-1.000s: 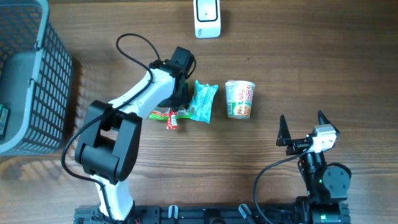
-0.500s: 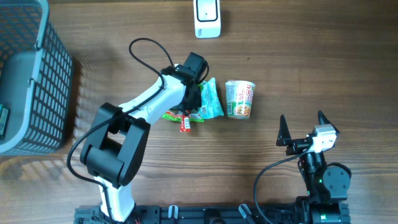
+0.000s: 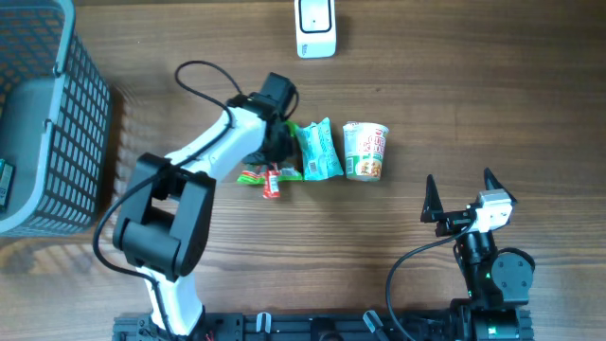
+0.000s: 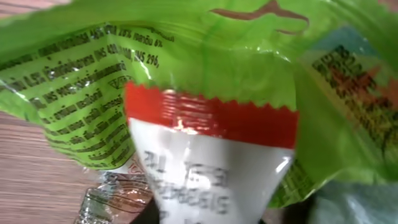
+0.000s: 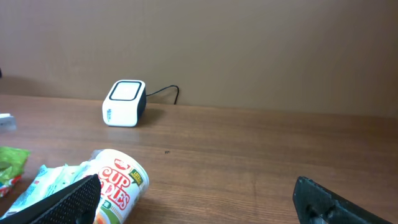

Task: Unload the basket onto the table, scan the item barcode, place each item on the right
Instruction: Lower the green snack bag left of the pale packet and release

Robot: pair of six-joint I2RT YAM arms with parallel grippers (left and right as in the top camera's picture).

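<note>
The left claw point(image 3: 281, 144) hangs low over a little heap of snack packets point(image 3: 268, 177) near the middle of the desk point(image 3: 473, 95). Its arm reaches in from the near edge, so its wrist camera sees almost nothing but wrapping. A bright green packet point(image 4: 205, 56) fills that view, with a white wrapper edged in a red band point(image 4: 208, 118) lying over it. The fingers themselves are lost behind all this, so I cannot tell whether the left claw is clenched on a packet or released. Pressing in this close suits picking one packet out of a loose pile. The item to be scanned is most likely one of these, but which one cannot be told. A teal packet point(image 3: 318, 152) lies just beside the claw, touching or nearly touching a noodle cup point(image 3: 365, 151) tipped on its side. The scanner point(image 3: 315, 26) sits at the far edge of the desk, well apart from the pile, its window angled toward me. A barcode would therefore have to be carried over and turned to face that window. The right claw point(image 3: 459, 189) is parked near the front right with its fingers spread wide and nothing between them, out of the way. A mesh basket point(image 3: 57, 95) stands at the far left, probably for items already scanned.
</note>
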